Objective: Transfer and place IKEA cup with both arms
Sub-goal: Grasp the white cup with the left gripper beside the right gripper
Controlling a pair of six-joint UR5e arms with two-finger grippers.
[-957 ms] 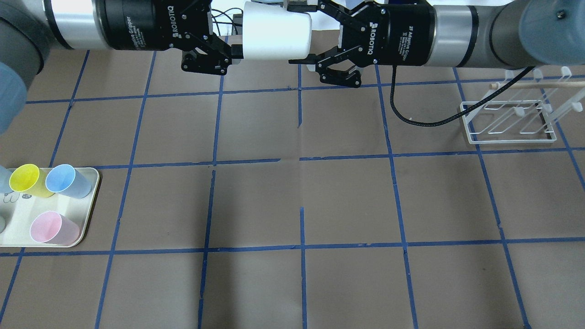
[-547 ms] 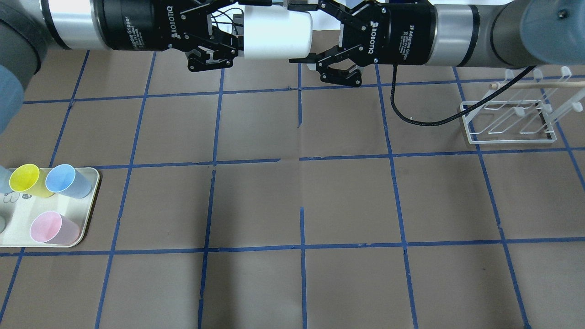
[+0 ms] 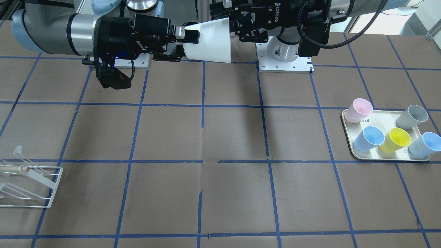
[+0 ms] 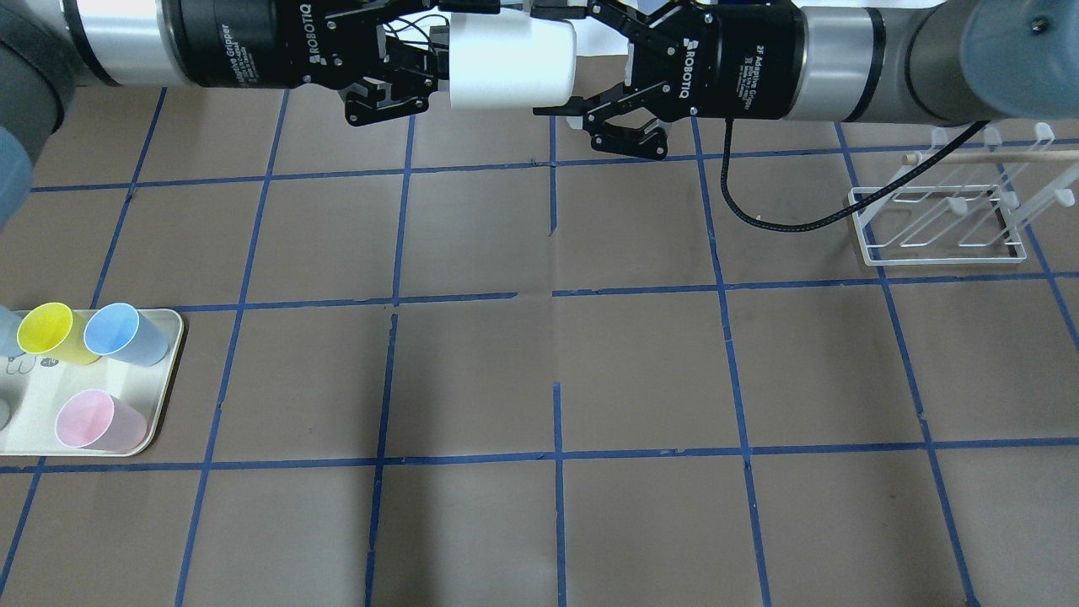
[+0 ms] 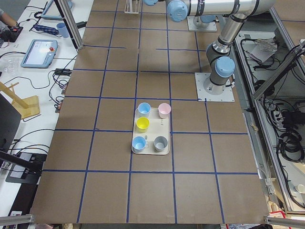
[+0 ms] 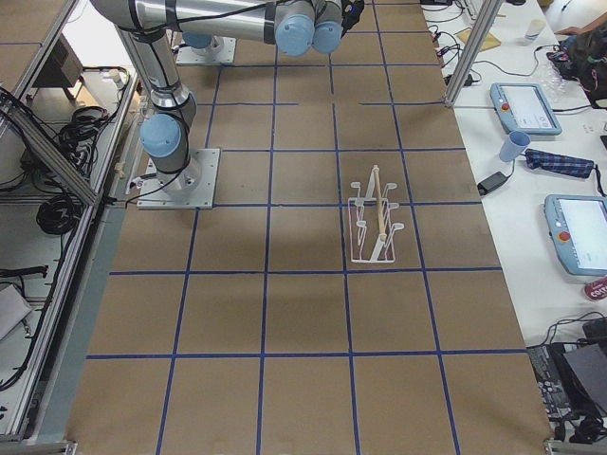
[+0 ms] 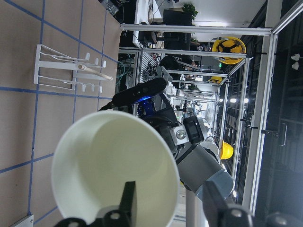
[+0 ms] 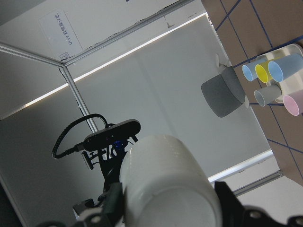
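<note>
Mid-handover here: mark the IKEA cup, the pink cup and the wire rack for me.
IKEA cup (image 4: 510, 63): overhead view, middle of its side wall.
pink cup (image 3: 361, 106): front-facing view, inside its mouth.
wire rack (image 4: 944, 260): overhead view, near base rail.

- I saw the IKEA cup (image 4: 510, 63) as smooth, matt plastic.
- The table cover (image 4: 641, 371) looked like matt brown paper.
- The rack (image 4: 944, 259) was white-coated wire.

We see bright, even overhead light, soft shadows on the table (image 3: 234, 137) beneath the cup (image 3: 210, 39), the cup glaring white, slightly blurred in our right wrist view
</note>
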